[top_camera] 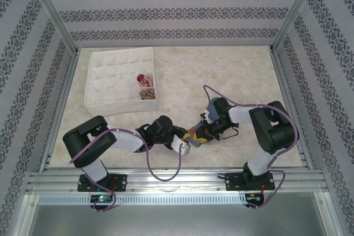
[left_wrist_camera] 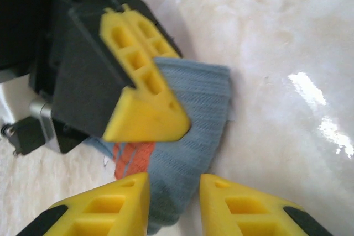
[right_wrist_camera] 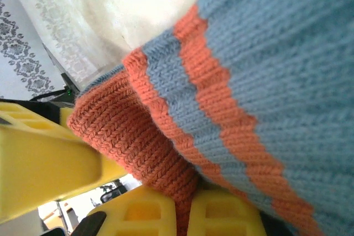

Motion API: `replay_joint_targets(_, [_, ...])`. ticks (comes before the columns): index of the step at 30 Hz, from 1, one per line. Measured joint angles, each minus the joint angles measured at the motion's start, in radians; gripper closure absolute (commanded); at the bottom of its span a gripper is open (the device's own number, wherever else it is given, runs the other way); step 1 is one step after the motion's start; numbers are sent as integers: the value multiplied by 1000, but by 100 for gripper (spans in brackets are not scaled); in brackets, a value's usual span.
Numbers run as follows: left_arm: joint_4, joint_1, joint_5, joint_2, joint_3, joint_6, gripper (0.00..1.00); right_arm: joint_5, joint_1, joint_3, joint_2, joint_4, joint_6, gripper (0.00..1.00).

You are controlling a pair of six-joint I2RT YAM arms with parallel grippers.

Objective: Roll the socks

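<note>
Where right jaws pinch it, the ribbed blue sock [right_wrist_camera: 287,81] folds softly.

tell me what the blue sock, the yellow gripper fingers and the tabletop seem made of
Blue sock: knitted yarn, likely cotton blend, matte; ribbed stitch rows and orange stripes show clearly.
Yellow gripper fingers: hard plastic, probably printed, dull; open square pockets.
Tabletop: smooth, glossy marble-look surface, perhaps laminate or a vinyl sheet; bright reflections and pale veining.

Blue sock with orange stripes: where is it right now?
In the top view, the blue sock is at the front centre of the table, pinched by the right gripper, the left gripper straddling it.
</note>
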Motion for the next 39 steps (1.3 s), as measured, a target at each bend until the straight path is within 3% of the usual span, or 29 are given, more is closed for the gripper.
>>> replay_joint_targets(4, [26, -11, -37, 28, -1, 20, 57, -8, 0, 0, 4, 0, -5, 100])
replay_joint_targets(9, [49, -12, -48, 42, 7, 32, 55, -13, 0, -1, 4, 0, -6, 100])
replay_joint_targets(11, [56, -13, -48, 52, 14, 35, 60, -16, 0, -2, 4, 0, -6, 100])
replay_joint_targets(14, [50, -18, -56, 79, 38, 49, 79, -19, 0, -3, 4, 0, -6, 98])
replay_joint_targets(16, [10, -21, -61, 85, 58, 59, 98, -19, 0, -3, 4, 0, -6, 91])
replay_joint_targets(17, [-8, -22, -63, 85, 69, 66, 100, -19, 0, -3, 4, 0, -6, 86])
replay_joint_targets(19, [-71, -24, -67, 81, 101, 63, 100, -6, -1, -3, -6, -10, -1, 62])
replay_joint_targets(21, [-154, -26, -63, 77, 143, 54, 100, 15, -1, -3, -42, -19, 5, 50])
replay_joint_targets(27, [-548, -25, 13, 97, 369, -43, 100, 219, -43, -53, -323, -26, 64, 48])
replay_joint_targets(31, [-782, -16, 102, 166, 522, -119, 100, 341, -77, -109, -546, 19, 127, 51])
replay_joint_targets(39, [-1073, 19, 269, 315, 766, -256, 100, 396, -83, -307, -656, 119, 254, 56])
